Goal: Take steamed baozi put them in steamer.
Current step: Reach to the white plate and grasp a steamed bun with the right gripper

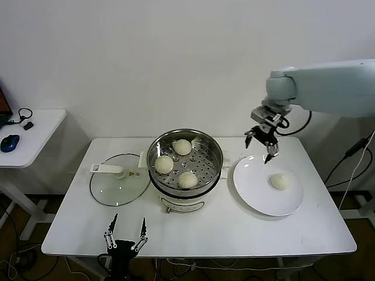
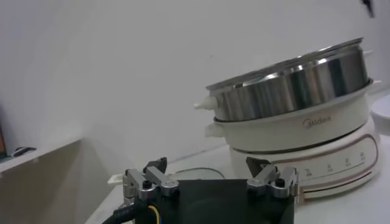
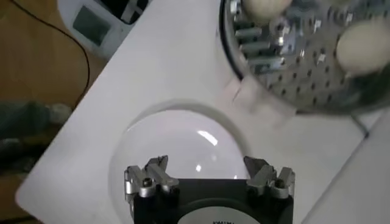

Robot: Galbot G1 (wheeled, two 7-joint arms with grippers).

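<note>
Three round baozi [image 1: 175,163] sit in the steamer [image 1: 214,153]; one lies on the plate [image 1: 252,187]. The right gripper [image 1: 262,147] hangs above, spread wide, holding nothing.

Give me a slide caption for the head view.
Three baozi in the steamer; open right pincer above the plate's last bun.

steamer [image 3: 304,55]: running off the top edge of the right wrist view, its perforated tray smeared by blur
steamed baozi [image 3: 365,45]: showing there only in part, two blurred and cropped
plate [image 2: 382,112]: only a sliver showing at the left wrist view's edge
glass lid [image 2: 195,173]: mostly hiding behind the left claw [image 2: 210,173]
</note>
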